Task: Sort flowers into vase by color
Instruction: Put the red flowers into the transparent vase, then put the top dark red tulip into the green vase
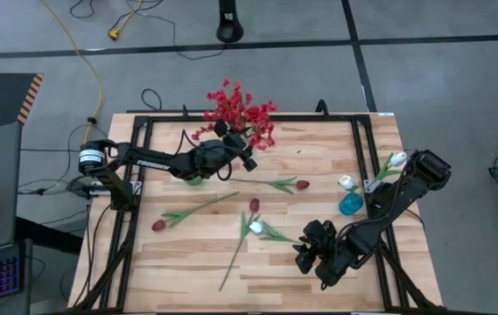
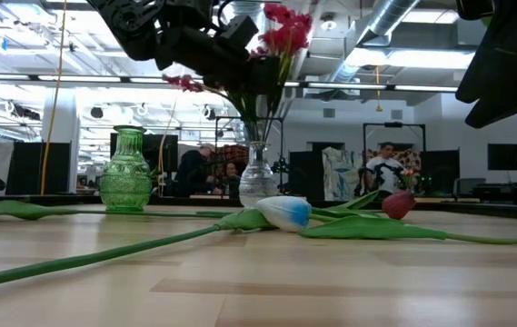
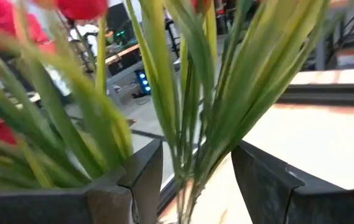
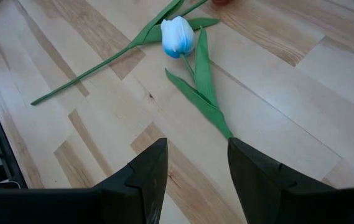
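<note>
Left end effector (image 1: 247, 154), arm lettered "TROSSEN", straddles red sprays' (image 1: 240, 112) stems.

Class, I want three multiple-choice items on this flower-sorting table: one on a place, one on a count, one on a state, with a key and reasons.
1. Where do the red sprays stand?
A. in the clear vase
B. flat on the table
C. in the green vase

2. How many maroon tulips lie on the table?
A. one
B. three
C. five

3. How is the left gripper?
A. shut on a white tulip
B. open around the spray stems
C. resting on the table

Key: 1 A, stems run into clear glass; 2 B, buds at; 3 B, fingers apart either side of stems.
</note>
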You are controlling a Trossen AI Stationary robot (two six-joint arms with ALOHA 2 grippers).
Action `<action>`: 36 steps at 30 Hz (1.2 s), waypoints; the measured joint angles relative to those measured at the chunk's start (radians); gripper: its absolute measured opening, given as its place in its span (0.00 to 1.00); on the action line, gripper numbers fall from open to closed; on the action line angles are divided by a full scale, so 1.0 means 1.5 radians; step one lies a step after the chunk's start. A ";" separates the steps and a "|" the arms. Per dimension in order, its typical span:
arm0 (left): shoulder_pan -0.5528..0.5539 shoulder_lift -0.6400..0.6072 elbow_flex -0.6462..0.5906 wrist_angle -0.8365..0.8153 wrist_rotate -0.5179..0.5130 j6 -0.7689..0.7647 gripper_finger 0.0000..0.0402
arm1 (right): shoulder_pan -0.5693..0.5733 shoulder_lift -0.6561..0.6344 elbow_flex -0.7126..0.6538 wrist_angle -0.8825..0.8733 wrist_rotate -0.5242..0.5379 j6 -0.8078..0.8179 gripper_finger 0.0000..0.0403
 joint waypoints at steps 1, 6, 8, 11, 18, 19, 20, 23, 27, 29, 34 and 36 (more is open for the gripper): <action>-0.001 0.000 0.000 -0.006 -0.009 0.001 0.45 | 0.000 0.000 0.000 0.000 0.000 0.000 0.49; -0.003 0.000 0.000 -0.042 -0.022 0.003 0.45 | 0.000 0.000 0.000 0.000 0.000 0.000 0.49; -0.003 0.000 0.000 -0.055 -0.022 0.000 0.45 | 0.000 0.000 0.000 0.000 0.000 0.000 0.49; -0.003 0.000 0.000 -0.066 -0.022 0.001 0.45 | 0.000 0.000 0.000 0.000 0.000 0.000 0.49; -0.015 0.000 0.000 -0.104 -0.019 0.002 0.45 | 0.000 0.000 0.000 0.000 0.000 0.000 0.49; -0.019 0.000 0.000 -0.108 -0.019 0.006 0.45 | 0.000 0.000 0.000 0.000 -0.001 0.000 0.49; -0.024 0.000 0.000 -0.110 -0.019 0.009 0.45 | 0.000 0.000 0.000 0.000 -0.001 0.000 0.49; -0.043 0.000 0.000 -0.111 -0.018 0.013 0.45 | 0.000 0.000 0.000 0.000 -0.001 0.000 0.49; -0.071 0.000 0.000 -0.111 -0.018 0.013 0.45 | 0.000 0.000 0.000 0.000 -0.001 0.000 0.49; -0.084 0.000 0.000 -0.111 -0.018 0.013 0.45 | 0.000 0.000 0.000 0.000 -0.001 0.000 0.49; -0.115 0.000 0.000 -0.111 -0.017 -0.013 0.45 | 0.000 0.000 0.000 0.000 -0.002 0.000 0.49; -0.126 0.000 0.000 -0.112 -0.013 -0.022 0.45 | 0.000 0.000 0.000 0.000 -0.002 0.000 0.49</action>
